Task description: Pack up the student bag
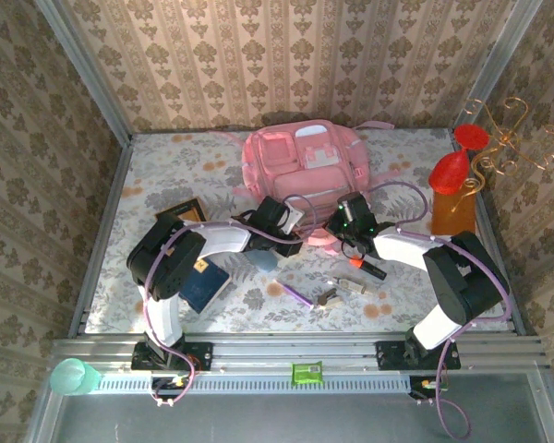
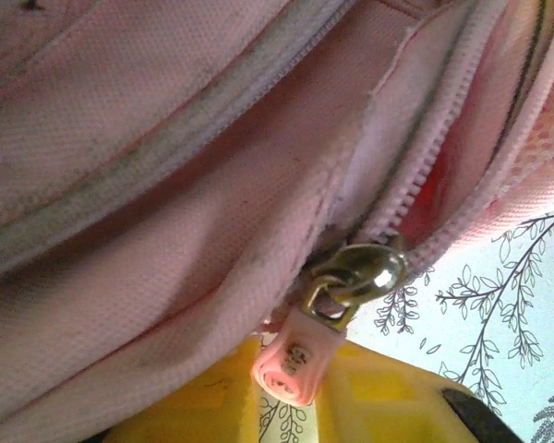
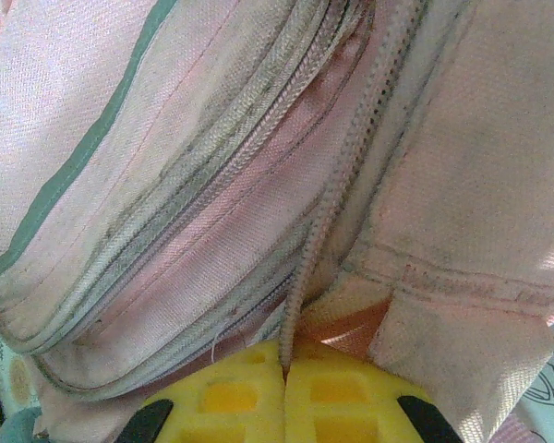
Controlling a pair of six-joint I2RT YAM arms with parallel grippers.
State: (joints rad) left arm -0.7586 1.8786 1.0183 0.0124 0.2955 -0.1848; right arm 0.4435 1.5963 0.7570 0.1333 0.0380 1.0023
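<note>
Near the front edge of the floral-patterned table [image 1: 166,166]: dark blue rectangular booklet [image 1: 206,281] beside the left arm, and slim purple pen [image 1: 294,293] lying flat between the arms. Farther in, at the near side of the large soft pink fabric backpack [image 1: 300,157]: left gripper [image 2: 291,411], yellow fingers narrowly parted, rubbery pink zip-pull tab [image 2: 295,360] and brass slider [image 2: 355,277] just above the gap; right gripper [image 3: 286,392], fingers pressed together on a zip edge. Beyond, toward the far wall at table centre, the backpack's body, front pockets up.
</note>
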